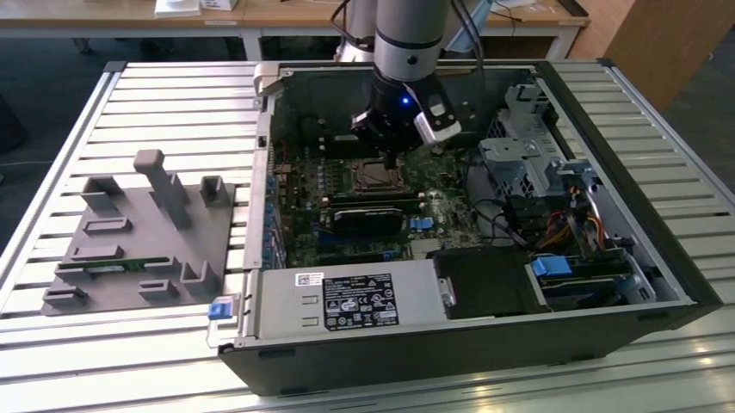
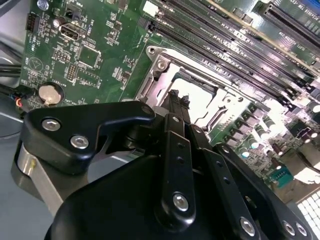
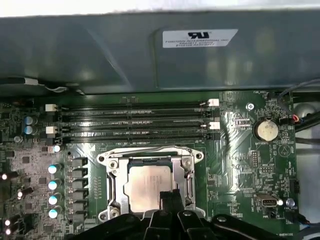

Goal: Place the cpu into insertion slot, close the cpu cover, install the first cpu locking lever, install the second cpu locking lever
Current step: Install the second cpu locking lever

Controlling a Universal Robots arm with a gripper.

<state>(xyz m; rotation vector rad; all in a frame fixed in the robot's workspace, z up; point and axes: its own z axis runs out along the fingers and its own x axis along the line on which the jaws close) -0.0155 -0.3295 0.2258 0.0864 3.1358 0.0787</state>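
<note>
**Claw down on the socket, chip already seated**

Here's the gripper (image 3: 167,202), low centre of the first wrist view, its black fingers pressed together into one narrow blade with no gap showing — closed, and nothing pinched between them that I can see. The fingertips (image 2: 176,97) sit right at the near edge of the cpu (image 3: 150,186), touching it or a hair off; I can't tell which.

The chip lies flat and square in the insertion slot (image 3: 116,192), lower centre of that frame, its dull silver top fully exposed. The cpu cover (image 3: 150,150) looks to lie down flat over the socket, framing the chip. In the exterior view the arm (image 1: 404,34) drops straight into the computer case (image 1: 643,258) at upper centre, gripper (image 1: 397,153) just above the socket, the grey fixture block (image 1: 144,237) sitting well off at the left.

My read: placement done, cover already down over the chip. The risks — a closed tip dragging across the chip could skew it and damage the contacts beneath; a push on a locking lever off its hinge line could make it bind or slip, sending the fingers into the capacitors (image 3: 52,192) at the left.
</note>
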